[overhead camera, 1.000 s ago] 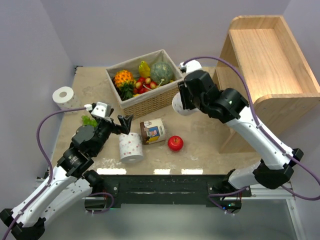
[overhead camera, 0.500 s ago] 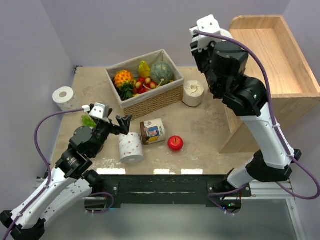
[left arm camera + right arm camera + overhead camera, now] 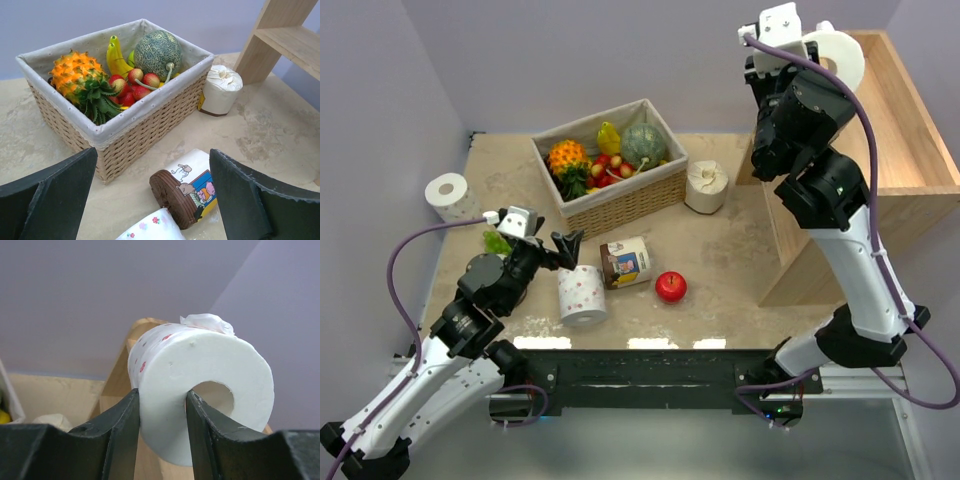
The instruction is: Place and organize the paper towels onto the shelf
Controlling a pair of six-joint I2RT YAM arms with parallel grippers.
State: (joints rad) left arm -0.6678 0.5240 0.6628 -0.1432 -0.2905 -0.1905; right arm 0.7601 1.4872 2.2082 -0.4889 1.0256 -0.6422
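Well, my right claw is pinched on a pink-dotted paper towel roll, one finger on its outer skin and the other at the rim of its hollow centre; a loose tuft of paper sticks up from it. Reading the overhead view as a clock with twelve at the far wall, I hold that roll high at one o'clock, by the left side panel of the light-wood shelf, which fills the right side from one to three. Whether the roll touches the wood I cannot tell. My left claw is spread wide and holds nothing, high over the table at nine o'clock. Just beside its fingertips, toward six, a second dotted roll lies on its side. Right of that a paper roll in a printed wrapper lies on its side, close against it. A red apple sits just past the jar toward five. Between my left claw and the shelf stands the wicker basket at eleven, full of fruit, and a cream roll stands at its right end, near the shelf's foot. A dotted white roll stands alone at nine, at the table's left edge, with something small and green near it.
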